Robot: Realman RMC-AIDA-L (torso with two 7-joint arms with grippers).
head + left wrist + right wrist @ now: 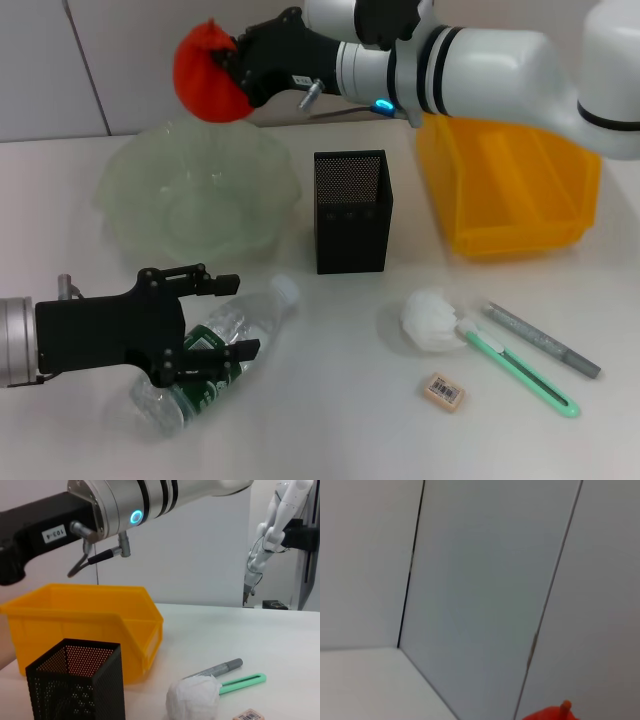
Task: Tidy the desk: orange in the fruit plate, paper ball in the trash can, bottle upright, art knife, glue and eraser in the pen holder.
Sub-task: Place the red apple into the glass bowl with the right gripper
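Jaws of the right gripper [232,72] are pressed onto the orange [208,72], which hangs in the air above the 12 o'clock rim of the fruit plate [130,165]. That makes the orange step the one in hand: by the look of it, the fruit is carried but not yet released. The next move calls for lowering it toward the middle of the plate, at about 6 o'clock from where it hangs, and parting the jaws only once it is low enough not to roll over the wavy rim.

Jaws of the left gripper [225,315] are spread wide, one finger right over the bottle [215,355], which lies on its side on the tabletop [330,420] at 6 o'clock from the plate, cap pointing to about 1 o'clock. Whether the fingers touch the bottle cannot be told; they do not look squeezed onto it. Standing it upright would need a firm grip on the body first.

The pen holder [352,212] stands at 3 o'clock from the plate, with the trash can [510,190] at 3 o'clock from it. At 5 o'clock from the holder lies the paper ball [432,318], touching or just beside the green knife [520,372]. A grey pen [543,341] lies alongside the knife, and the eraser [443,390] sits at 6 o'clock from the ball. None of these has been put away.
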